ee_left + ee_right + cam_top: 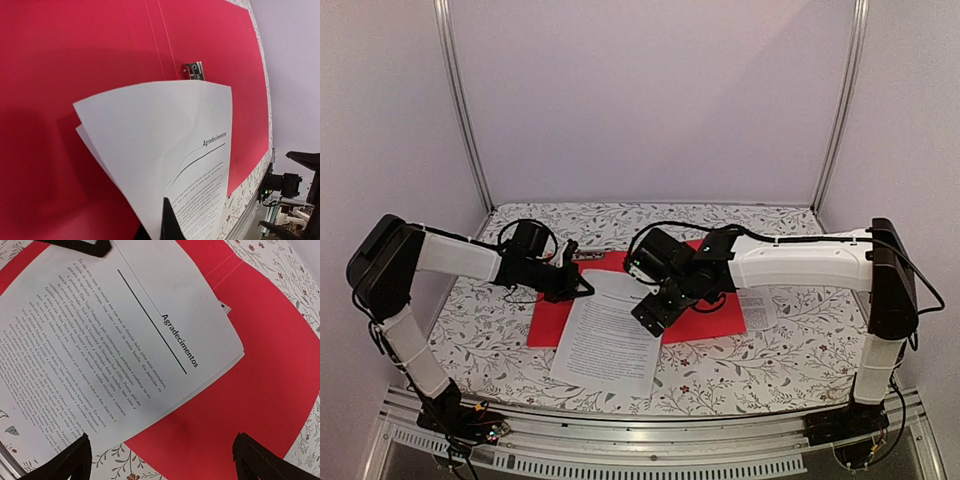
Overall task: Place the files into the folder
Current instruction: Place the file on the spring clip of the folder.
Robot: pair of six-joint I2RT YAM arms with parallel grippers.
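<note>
between left fingers (pixel 172 226), files (pixel 165 130) pinched by one edge, over open folder (pixel 75 60)

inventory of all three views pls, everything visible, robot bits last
white printed paper sheets: a stack of at least two, white with black text; lying across the open folder's near edge and onto the tablecloth, far left corner curled up.
flat red plastic folder: one, red; open flat mid-table under the sheets.
metal clips: two, silver; one inside the folder by its fold, just past the sheets' top edge, the other at the folder's far left edge.
floral tablecloth: one, white with grey vines and small red flowers; covers the table.
left pincer: one, black; shut on the sheets' far left corner.
right pincer: one, black; open, hovering over the sheets and folder.
</note>
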